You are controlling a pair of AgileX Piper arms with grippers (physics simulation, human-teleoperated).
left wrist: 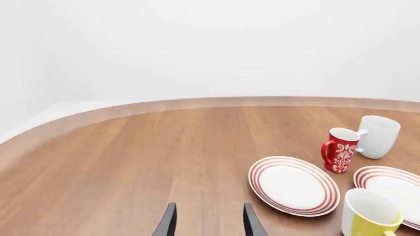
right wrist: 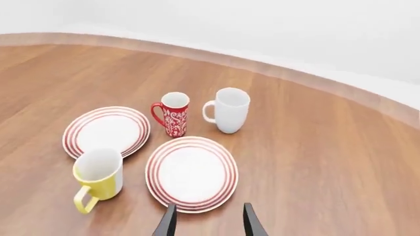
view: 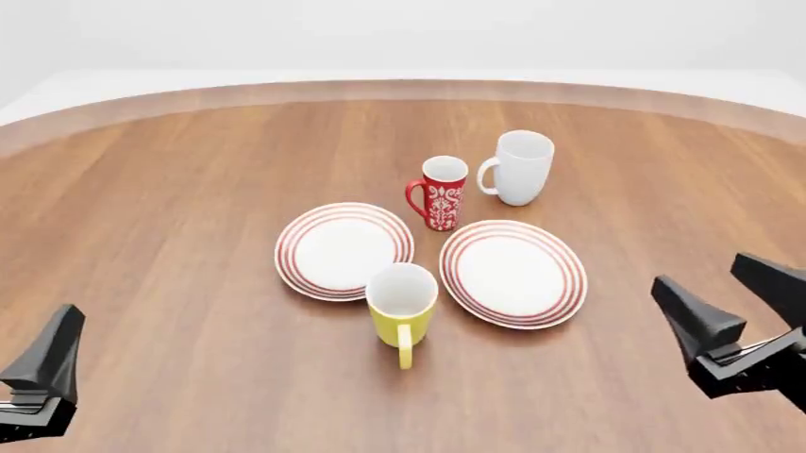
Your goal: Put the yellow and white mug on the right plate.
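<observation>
The yellow and white mug [view: 403, 310] stands upright on the wood, between and just in front of two red-ringed plates, with its handle pointing toward me. The right plate [view: 512, 272] lies bare to the mug's right. In the right wrist view, the mug [right wrist: 98, 173] sits beside the right plate [right wrist: 192, 173]. The left wrist view shows the mug [left wrist: 367, 215] partly covering that plate [left wrist: 396, 188]. My right gripper [view: 730, 304] hovers open near the table's front right, well clear of the mug. My left gripper [left wrist: 208, 223] is open at the front left, holding nothing.
The left plate [view: 344, 250] lies bare beside the right one. A red white-patterned mug [view: 441, 193] and a larger white mug [view: 520, 168] stand just behind the plates. The round wooden table [view: 189, 189] stretches wide on all sides.
</observation>
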